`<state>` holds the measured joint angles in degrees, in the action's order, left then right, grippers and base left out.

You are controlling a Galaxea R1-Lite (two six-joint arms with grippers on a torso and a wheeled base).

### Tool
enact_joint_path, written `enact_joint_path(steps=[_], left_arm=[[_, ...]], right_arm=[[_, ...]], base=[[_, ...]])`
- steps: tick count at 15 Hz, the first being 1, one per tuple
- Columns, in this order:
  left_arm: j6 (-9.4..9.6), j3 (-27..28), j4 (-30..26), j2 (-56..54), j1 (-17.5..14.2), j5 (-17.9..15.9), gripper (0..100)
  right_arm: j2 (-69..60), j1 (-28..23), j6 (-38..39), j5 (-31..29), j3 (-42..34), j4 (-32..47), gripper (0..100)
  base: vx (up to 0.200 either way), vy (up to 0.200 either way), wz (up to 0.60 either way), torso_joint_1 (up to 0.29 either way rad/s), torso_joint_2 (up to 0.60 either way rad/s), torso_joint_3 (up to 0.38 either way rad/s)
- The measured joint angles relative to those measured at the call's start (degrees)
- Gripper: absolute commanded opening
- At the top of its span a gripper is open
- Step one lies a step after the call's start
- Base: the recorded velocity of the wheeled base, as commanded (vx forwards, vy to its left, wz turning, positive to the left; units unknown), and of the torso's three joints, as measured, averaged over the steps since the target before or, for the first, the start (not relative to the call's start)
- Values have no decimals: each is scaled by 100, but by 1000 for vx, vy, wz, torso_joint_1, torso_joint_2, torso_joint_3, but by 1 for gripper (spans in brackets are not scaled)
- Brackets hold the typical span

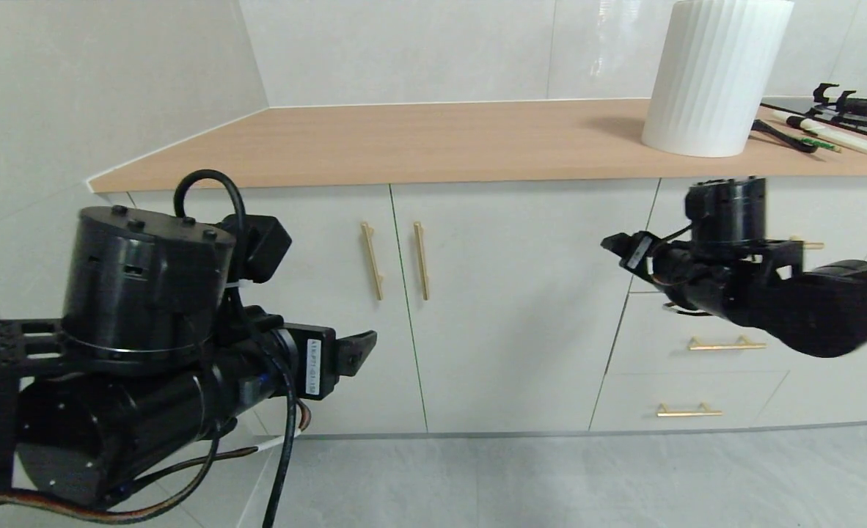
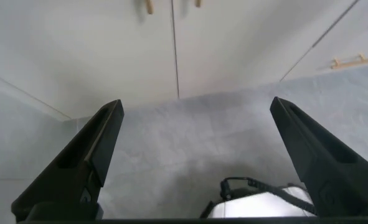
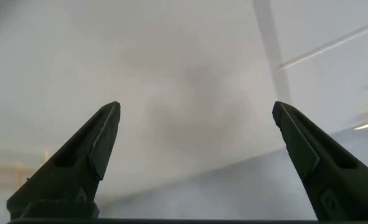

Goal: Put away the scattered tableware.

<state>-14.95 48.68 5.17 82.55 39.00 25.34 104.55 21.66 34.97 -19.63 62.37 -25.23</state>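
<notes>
Scattered tableware lies on the wooden countertop at its far right end: a black utensil and a long white utensil with a green-marked piece beside it. A tall white ribbed container stands just left of them. My left gripper hangs open and holds nothing, low in front of the cabinet doors and well below the counter; its wrist view looks down at the grey floor. My right gripper is open too, in front of the right cabinet door just left of the drawers, facing the cabinet.
Two cabinet doors with gold handles fill the middle. Drawers with gold pulls are at the right. A black wire object sits at the counter's far right corner. A tiled wall closes the left side.
</notes>
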Motion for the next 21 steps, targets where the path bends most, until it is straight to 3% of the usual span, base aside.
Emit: enact_joint_path(steps=[3, 5, 7, 9, 11, 13, 16, 18, 21], left_arm=[[23, -389, -2, -803, -226, 174, 100], [195, -822, -13, -1534, -319, 418, 100], [589, -1335, -24, -2421, -449, 678, 100], [1104, -1831, -79, -3402, -669, 802, 100], [1627, -2332, -293, -4467, -1042, 857, 100], [1959, -2793, -512, -5458, -1582, 835, 100], [2141, -3254, -766, -6815, -2643, 802, 100], [2019, -3471, -840, -7339, -3289, 919, 100], [2069, -3802, -831, -7917, -3834, 919, 100]], right_arm=[[-1641, 13, -1035, 20, -1349, -150, 100], [-2876, -59, -1604, 20, -2164, -208, 100], [-4217, -284, -2203, 23, -2896, -112, 100], [-5535, -649, -2583, 20, -3371, 378, 100], [-6874, -965, -2945, 17, -3629, 1164, 100], [-8124, -1161, -3310, -16, -3768, 2055, 100], [-9381, -1558, -3721, -355, -3883, 2836, 100], [-9874, -2007, -3858, -271, -4123, 2928, 100], [-10301, -2182, -3777, -596, -4774, 2722, 100]], base=[[0, 0, 0, 0, 0, 0], [0, 0, 0, 0, 0, 0], [0, 0, 0, 0, 0, 0], [0, 0, 0, 0, 0, 0], [0, 0, 0, 0, 0, 0], [0, 0, 0, 0, 0, 0], [0, 0, 0, 0, 0, 0], [0, 0, 0, 0, 0, 0], [0, 0, 0, 0, 0, 0]])
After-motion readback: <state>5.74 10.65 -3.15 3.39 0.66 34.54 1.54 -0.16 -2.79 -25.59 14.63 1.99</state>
